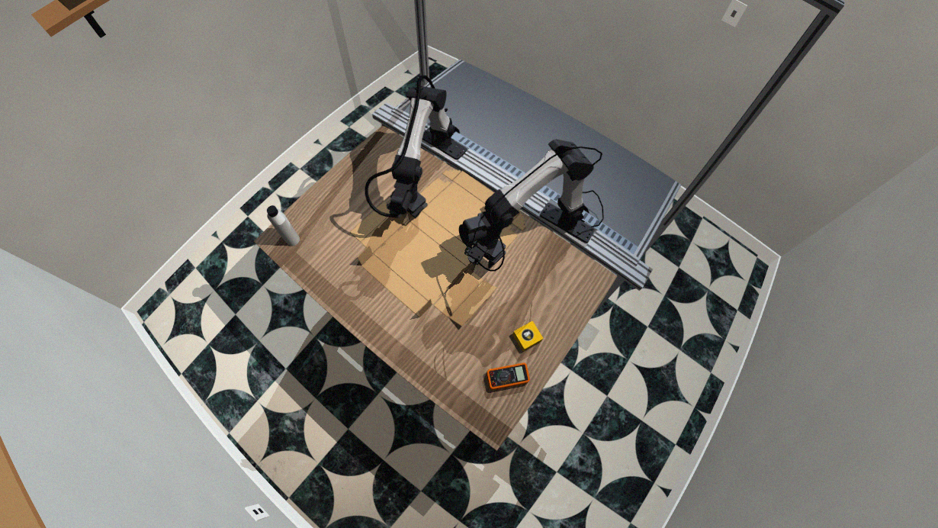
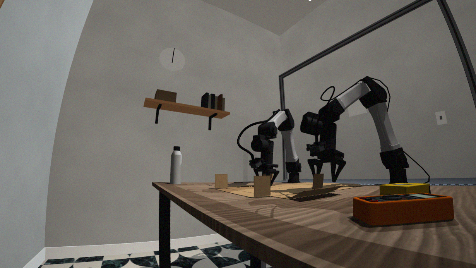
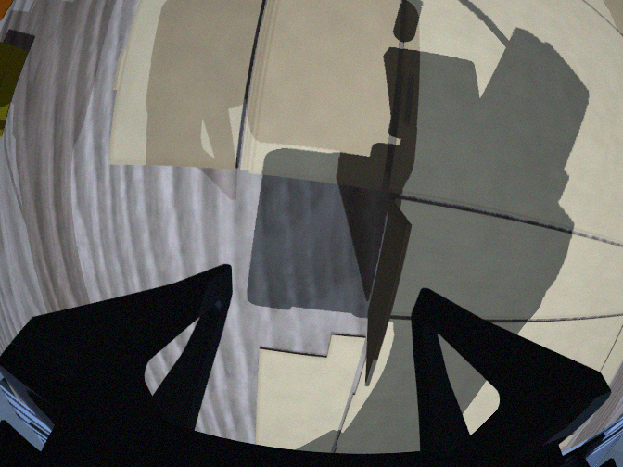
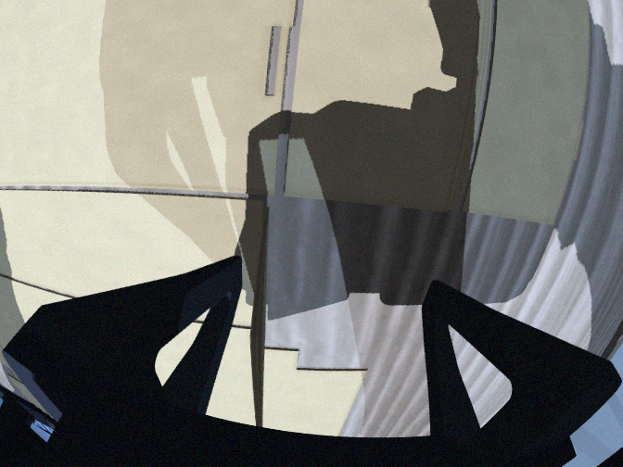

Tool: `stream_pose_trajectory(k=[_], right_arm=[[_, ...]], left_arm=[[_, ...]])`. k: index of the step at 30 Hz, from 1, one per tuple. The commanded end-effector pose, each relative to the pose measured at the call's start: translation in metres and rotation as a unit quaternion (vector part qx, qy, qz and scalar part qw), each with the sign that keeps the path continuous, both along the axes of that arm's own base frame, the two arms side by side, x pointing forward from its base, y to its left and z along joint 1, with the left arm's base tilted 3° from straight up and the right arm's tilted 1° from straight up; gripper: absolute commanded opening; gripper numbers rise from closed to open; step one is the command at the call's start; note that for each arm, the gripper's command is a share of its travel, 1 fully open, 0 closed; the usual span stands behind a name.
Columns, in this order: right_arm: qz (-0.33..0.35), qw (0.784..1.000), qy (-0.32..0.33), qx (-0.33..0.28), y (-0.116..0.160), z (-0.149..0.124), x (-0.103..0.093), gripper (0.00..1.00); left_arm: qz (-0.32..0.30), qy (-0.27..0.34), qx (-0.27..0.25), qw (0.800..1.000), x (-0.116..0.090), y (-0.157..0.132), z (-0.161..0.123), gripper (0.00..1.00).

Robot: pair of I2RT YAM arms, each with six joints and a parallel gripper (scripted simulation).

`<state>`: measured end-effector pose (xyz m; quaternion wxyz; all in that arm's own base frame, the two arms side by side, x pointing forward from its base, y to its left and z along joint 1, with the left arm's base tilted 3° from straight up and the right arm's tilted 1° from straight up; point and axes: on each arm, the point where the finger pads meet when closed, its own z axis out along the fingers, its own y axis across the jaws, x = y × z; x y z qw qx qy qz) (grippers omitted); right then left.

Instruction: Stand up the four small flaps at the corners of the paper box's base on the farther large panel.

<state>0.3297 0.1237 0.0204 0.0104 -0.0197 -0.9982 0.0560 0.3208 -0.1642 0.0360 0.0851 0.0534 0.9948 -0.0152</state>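
Table: wood look, streaky brown grain, fairly matt. On table — paper box, matt tan cardboard, smooth. Near table's edge, bottle — smooth, pale, plastic or metal, cannot tell. Multimeter on table: orange plastic look, smooth.
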Motion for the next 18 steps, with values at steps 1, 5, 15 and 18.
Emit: stream_pose_trajectory(k=[1,5,15,18], right_arm=[[-0.009,1.0,-0.007,-0.011,-0.003,-0.006,0.007,0.76],[-0.009,1.0,-0.007,-0.011,-0.003,-0.006,0.007,0.76],[-0.009,1.0,-0.007,-0.011,-0.003,-0.006,0.007,0.76],[-0.009,1.0,-0.007,-0.011,-0.003,-0.006,0.007,0.76]], left_arm=[[0.004,-0.022,0.0,1.0,0.012,-0.001,-0.012,0.76],[0.002,-0.023,0.0,1.0,0.011,-0.004,-0.021,0.76],[0.002,-0.04,-0.003,0.999,0.022,-0.012,-0.017,0.76],[0.002,-0.041,0.003,0.999,0.022,-0.013,-0.018,0.76]])
